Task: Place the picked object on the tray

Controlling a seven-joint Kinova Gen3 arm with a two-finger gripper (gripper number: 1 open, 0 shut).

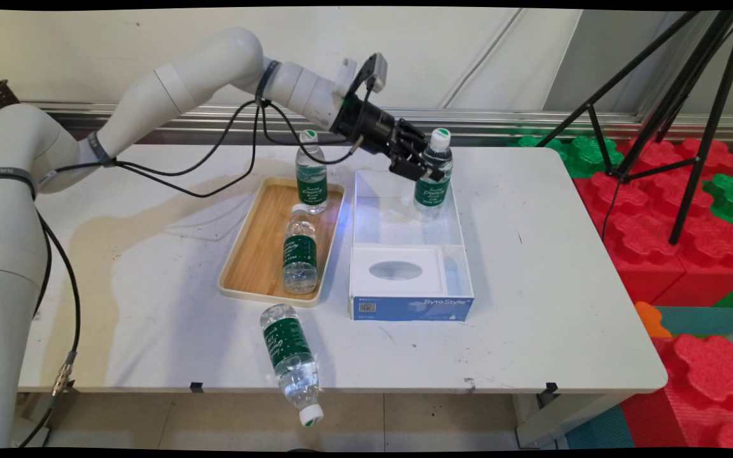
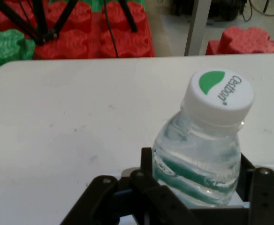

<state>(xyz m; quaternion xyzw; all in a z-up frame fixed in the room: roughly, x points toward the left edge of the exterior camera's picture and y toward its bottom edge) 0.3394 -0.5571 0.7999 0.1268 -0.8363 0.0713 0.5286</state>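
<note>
Bottles are standing and lying across the white table [image 1: 532, 305], and going from the left the first thing is a wooden tray [image 1: 258, 254] sitting a little left of the table's middle. Two bottles are in it: the tray's far bottle [image 1: 311, 172] is standing at the tray's far right corner, and the tray's near bottle [image 1: 300, 249] is lying along its right side, nearer the front. Just off the tray's near edge, a fallen bottle [image 1: 290, 360] is lying on its side at the table's near edge, its white cap hanging out past the edge.

Right of the tray, just beside it, a clear box [image 1: 462, 242] is sitting with a white tissue pack [image 1: 398, 270] filling its near end above a blue front panel.

At the box's far right corner the gripper [image 1: 427, 168] is reaching in from the upper left and gripping the held bottle [image 1: 433, 178] around its shoulder, just below the cap. That bottle is staying upright inside the box's far end; whether its base is touching the box floor cannot be told. In the hand view the fingers [image 2: 148, 176] are pressing against both sides of the held bottle [image 2: 202, 154], whose white cap is showing a green mark.

Beyond the table's right edge, red and green foam blocks [image 1: 659, 210] are piling up, with a black tripod [image 1: 678, 95] standing on them.
</note>
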